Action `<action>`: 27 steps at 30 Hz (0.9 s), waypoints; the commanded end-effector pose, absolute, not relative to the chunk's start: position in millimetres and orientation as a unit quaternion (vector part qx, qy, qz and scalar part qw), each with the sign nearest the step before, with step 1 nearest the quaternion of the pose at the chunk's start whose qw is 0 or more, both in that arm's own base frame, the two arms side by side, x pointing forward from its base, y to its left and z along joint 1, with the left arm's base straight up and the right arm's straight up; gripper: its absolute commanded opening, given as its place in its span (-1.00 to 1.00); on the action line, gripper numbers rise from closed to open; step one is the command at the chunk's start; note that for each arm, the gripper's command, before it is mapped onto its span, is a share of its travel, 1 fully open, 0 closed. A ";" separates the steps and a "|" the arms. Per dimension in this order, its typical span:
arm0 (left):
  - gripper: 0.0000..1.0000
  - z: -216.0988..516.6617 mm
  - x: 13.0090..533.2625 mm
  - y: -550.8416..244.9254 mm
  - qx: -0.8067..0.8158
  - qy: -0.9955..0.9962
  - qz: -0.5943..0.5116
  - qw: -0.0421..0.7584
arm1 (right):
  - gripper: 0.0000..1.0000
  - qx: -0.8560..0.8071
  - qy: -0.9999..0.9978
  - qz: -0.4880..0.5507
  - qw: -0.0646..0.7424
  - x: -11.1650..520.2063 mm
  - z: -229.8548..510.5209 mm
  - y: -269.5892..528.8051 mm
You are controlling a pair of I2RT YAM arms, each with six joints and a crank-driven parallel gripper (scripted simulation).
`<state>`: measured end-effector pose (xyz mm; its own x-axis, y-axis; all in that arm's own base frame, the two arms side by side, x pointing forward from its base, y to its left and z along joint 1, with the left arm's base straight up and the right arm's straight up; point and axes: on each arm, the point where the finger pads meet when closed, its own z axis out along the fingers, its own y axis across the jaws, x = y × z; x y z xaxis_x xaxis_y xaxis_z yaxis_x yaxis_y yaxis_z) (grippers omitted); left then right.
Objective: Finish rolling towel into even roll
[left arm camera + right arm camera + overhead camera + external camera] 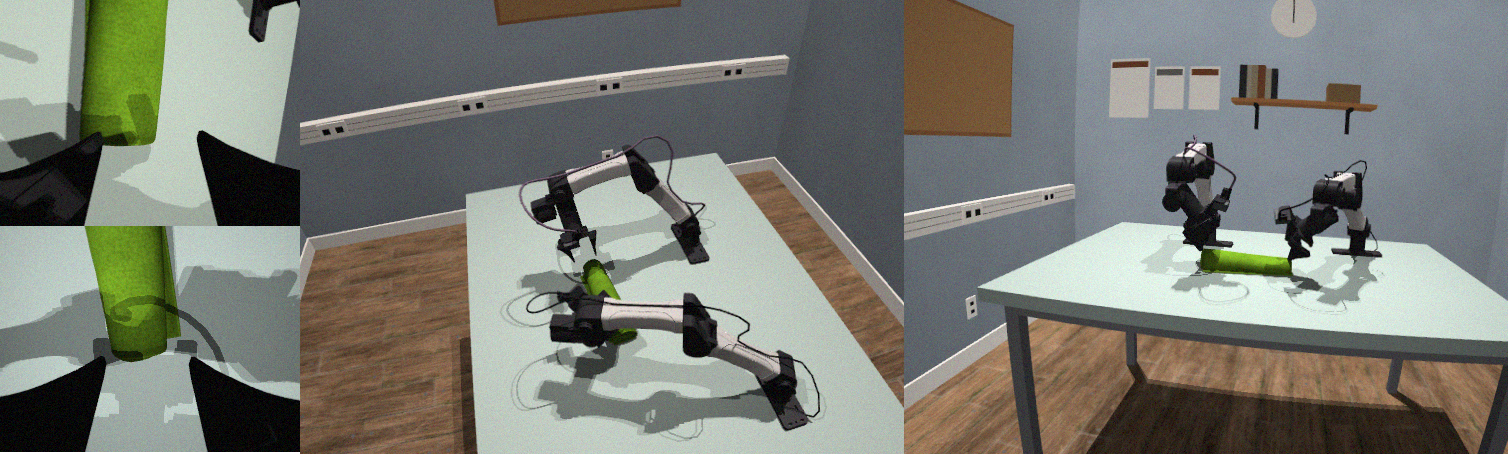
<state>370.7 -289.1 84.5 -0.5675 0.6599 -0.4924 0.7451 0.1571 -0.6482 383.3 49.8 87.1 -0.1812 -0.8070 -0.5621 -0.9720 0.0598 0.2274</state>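
The green towel roll [602, 282] [1249, 262] [125, 65] [132, 286] lies on the table as one fairly straight tube. A narrow strip of towel [172, 321] shows along the roll's right side in the right wrist view; it also shows as a thin edge along the base in the exterior view. My right gripper [584, 258] [147, 359] is open just off the roll's end, with nothing between its fingers. My left gripper [1299, 256] [149, 134] is open at the other end; its left fingertip is close to the roll's corner. The left arm hides part of the roll in the top view.
The pale green table [510, 240] [1104, 295] carries both arm bases, on the right in the top view. The left arm [645, 315] reaches across the roll's near end there. Shadows of the arms and cables fall around the roll.
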 end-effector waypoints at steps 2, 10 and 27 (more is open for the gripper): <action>0.70 94.0 366.0 -286.4 0.491 0.736 -0.465 -0.022 | 0.48 -0.645 0.670 0.362 0.067 381.2 102.3 49.1; 0.70 94.0 366.0 -286.4 0.491 0.736 -0.465 -0.022 | 0.21 -0.665 0.661 0.323 0.128 372.3 100.2 62.6; 0.70 94.0 366.0 -286.4 0.491 0.736 -0.465 -0.022 | -0.36 -0.690 0.637 0.251 0.232 356.9 96.0 86.0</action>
<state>370.7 -289.1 84.5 -0.5675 0.6599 -0.4924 0.7451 0.1571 -0.6482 345.9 79.9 92.9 0.0228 -0.7798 -0.6256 -0.9937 -0.0866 0.0717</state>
